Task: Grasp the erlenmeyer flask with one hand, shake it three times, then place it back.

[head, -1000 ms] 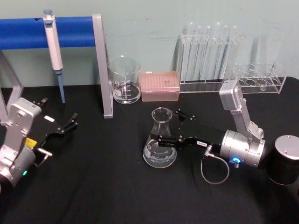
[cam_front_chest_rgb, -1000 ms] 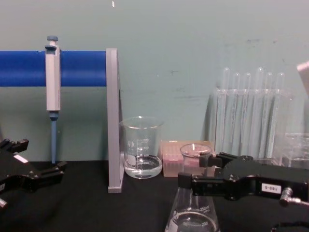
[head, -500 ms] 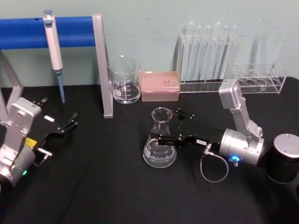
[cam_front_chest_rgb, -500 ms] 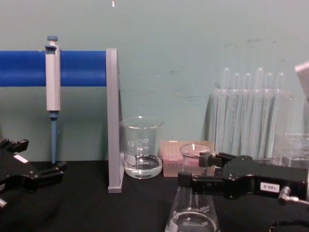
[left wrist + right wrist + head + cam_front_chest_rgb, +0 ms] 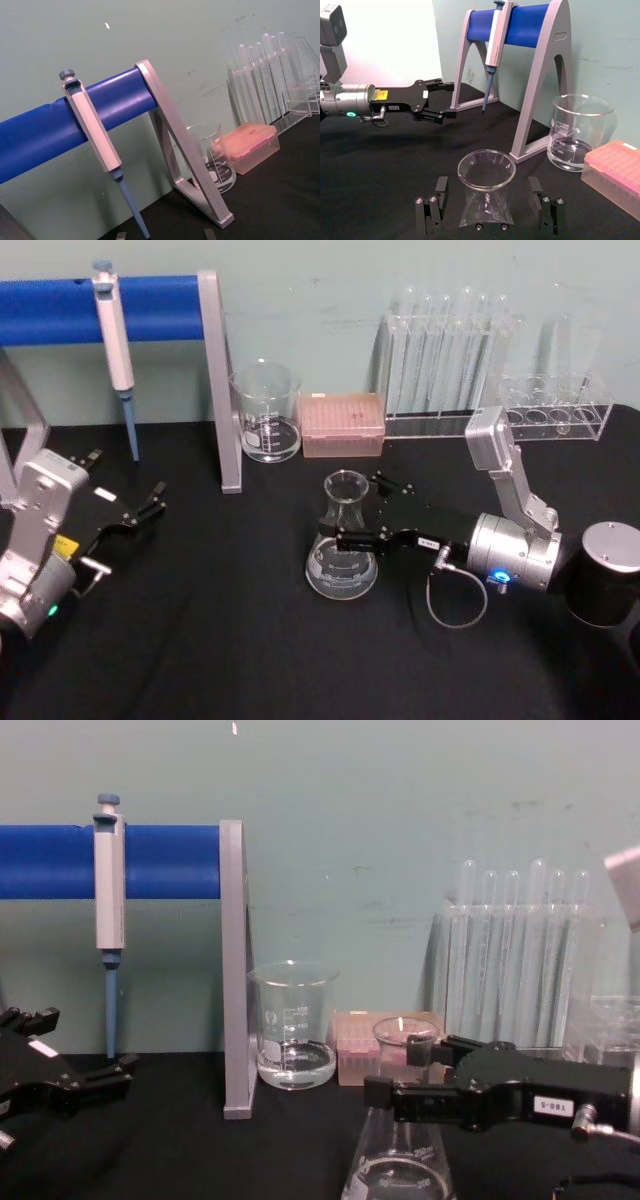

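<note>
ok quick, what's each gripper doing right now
Left gripper: open, empty, parked off to the left.
Right gripper: open, straddling the erlenmeyer flask at its neck, gaps on both sides.

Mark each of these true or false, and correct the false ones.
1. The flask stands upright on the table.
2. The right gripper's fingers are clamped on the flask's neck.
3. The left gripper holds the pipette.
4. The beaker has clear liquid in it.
1. True. The erlenmeyer flask stands upright on the black table.
2. False. The right gripper straddles the neck, but its fingers stand apart from the glass on either side.
3. False. The left gripper is open at the table's left, holding nothing; the pipette hangs on the blue stand.
4. True. The beaker holds a shallow layer.
</note>
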